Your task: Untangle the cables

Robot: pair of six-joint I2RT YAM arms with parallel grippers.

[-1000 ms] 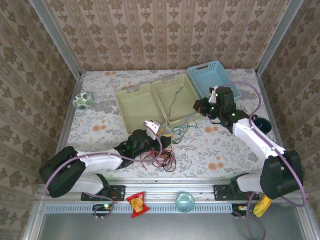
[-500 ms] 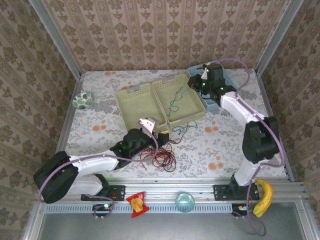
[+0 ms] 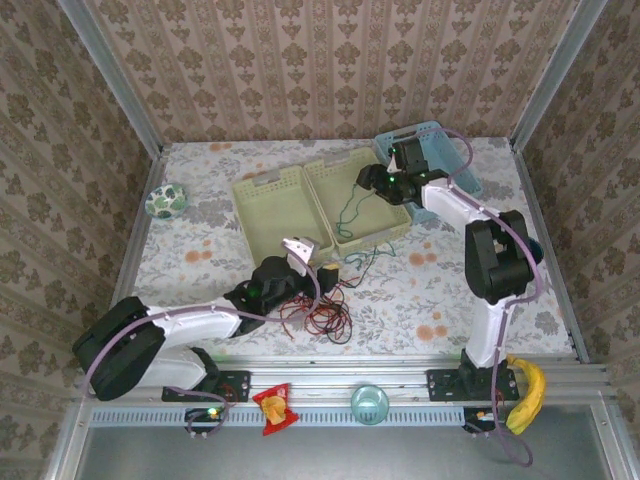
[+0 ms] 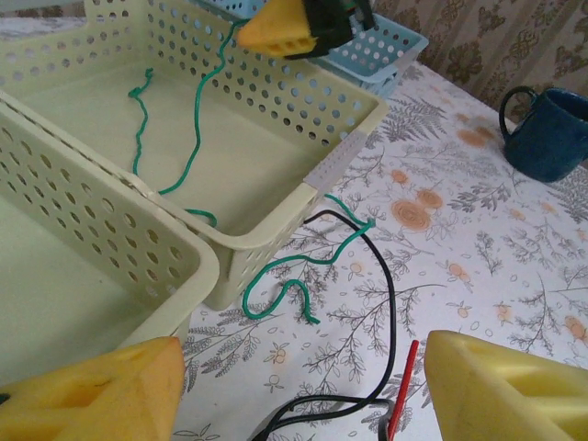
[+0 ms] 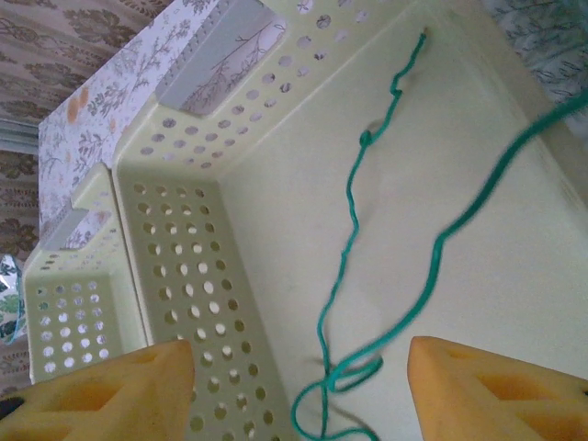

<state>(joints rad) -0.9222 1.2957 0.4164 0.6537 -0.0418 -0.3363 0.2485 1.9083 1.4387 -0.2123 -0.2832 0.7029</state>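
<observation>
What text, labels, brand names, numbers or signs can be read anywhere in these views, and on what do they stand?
No text can be read.
Red and yellow snack packet at the near rail: any print on it is too small to read.
Yellow baskets, blue basket, blue mug: no lettering visible.

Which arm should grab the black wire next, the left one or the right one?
The left arm. Its open jaws sit right by the black wire and red wire on the table. The right arm is away over the yellow basket, above the green wire.
</observation>
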